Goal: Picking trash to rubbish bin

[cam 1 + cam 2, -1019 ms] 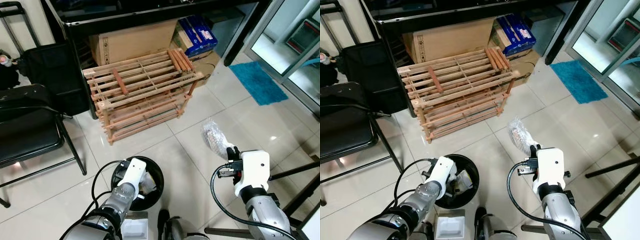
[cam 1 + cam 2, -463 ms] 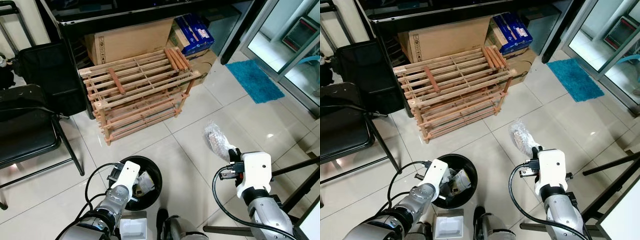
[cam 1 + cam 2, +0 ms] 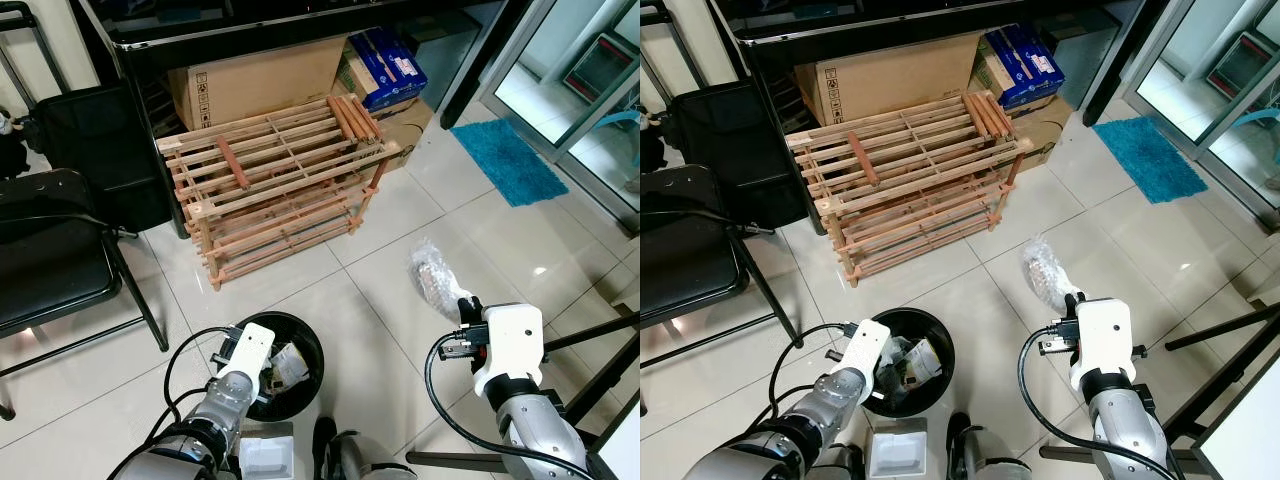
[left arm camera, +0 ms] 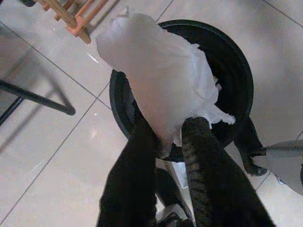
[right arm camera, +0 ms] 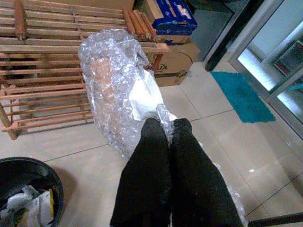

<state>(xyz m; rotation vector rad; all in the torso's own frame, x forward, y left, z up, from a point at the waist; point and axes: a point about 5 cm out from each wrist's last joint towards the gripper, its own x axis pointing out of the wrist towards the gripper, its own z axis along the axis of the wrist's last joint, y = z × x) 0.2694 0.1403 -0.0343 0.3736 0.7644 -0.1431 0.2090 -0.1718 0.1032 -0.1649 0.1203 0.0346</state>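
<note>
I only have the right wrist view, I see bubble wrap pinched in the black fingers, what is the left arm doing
Observer: The left gripper is shut on a white crumpled paper, held right above the black bin.
Operator: Is that bin empty?
Observer: No, trash already lies inside the bin, white and printed scraps.
Operator: How does my bubble wrap sit relative to the bin?
Observer: The bubble wrap in the right gripper hangs over bare floor tiles, well off to the robot's right of the bin, not above it.
</note>
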